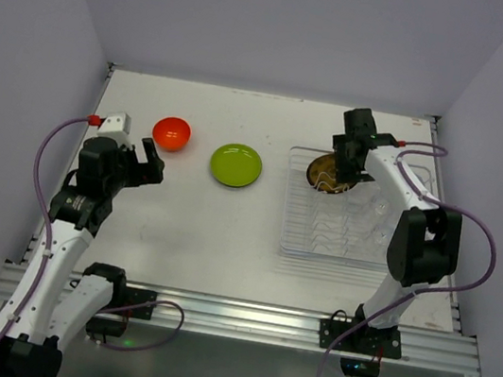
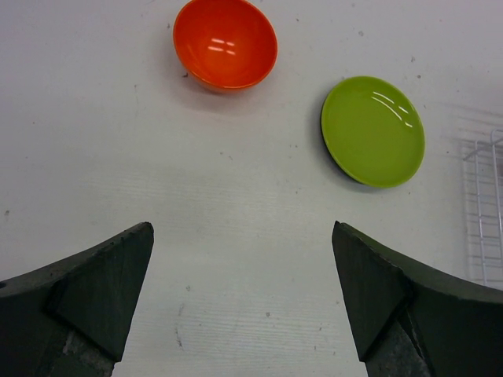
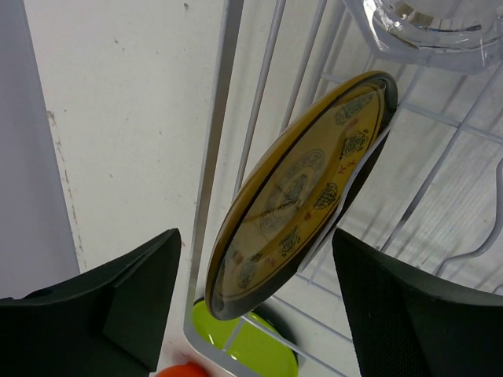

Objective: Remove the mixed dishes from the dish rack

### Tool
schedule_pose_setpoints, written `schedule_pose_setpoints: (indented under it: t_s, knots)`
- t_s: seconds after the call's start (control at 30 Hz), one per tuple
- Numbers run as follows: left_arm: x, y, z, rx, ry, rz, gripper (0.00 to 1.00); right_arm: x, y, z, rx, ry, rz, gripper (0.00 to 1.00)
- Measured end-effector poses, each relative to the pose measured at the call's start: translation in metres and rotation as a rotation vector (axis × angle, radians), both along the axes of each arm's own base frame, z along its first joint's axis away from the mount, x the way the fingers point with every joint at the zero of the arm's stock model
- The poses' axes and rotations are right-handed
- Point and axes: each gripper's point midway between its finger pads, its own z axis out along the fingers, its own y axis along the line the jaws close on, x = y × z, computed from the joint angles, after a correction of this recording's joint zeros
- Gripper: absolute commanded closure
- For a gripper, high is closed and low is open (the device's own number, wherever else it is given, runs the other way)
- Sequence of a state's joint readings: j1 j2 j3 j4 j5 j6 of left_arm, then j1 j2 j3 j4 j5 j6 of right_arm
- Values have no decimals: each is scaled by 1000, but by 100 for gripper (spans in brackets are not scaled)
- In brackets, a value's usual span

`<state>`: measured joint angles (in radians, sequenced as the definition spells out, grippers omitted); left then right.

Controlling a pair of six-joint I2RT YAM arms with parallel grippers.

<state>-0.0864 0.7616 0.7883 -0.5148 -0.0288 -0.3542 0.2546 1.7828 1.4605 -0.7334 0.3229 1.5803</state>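
The dish rack (image 1: 293,238) stands on the right half of the table. A patterned yellow-brown plate (image 3: 299,196) stands on edge in its far left corner between the white wires. My right gripper (image 3: 253,236) is open and straddles this plate's lower rim, with a gap at each finger. A clear cup (image 3: 428,27) lies in the rack just beyond the plate. The orange-red bowl (image 1: 171,133) and the lime green plate (image 1: 236,165) sit on the table left of the rack. My left gripper (image 2: 241,228) hovers open and holds nothing, short of the bowl (image 2: 225,43) and green plate (image 2: 372,131).
Grey walls close the table in on the left, back and right. The rack's white wires (image 2: 487,204) show at the right edge of the left wrist view. Faint clear cups (image 1: 382,209) lie further right in the rack.
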Motion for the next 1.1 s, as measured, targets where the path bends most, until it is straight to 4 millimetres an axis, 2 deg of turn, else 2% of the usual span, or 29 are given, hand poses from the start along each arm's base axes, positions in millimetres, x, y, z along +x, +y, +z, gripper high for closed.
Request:
schedule_pose_setpoints:
  t_s: [0.23,0.37,0.53,0.6,0.7,1.1]
  knots:
    - [0,-5,0,-6,0,-24,0,0,-2,0,4,-1,-24,37]
    - [-1,-11,-1,-10,4,-46,0,0,-2,0,9,-2,-34,40]
    - [0,-13,-3,-8,11,-58,0,0,-1,0,9,-4,-34,49]
    - [0,-14,-4,-9,14,-63,0,1,-2,0,9,-5,-34,56]
    - [0,-17,-5,-10,18,-73,0,3,-1,2,11,-19,-35,62]
    - [1,-23,-9,-15,36,-100,0,6,-3,15,16,-77,-40,75]
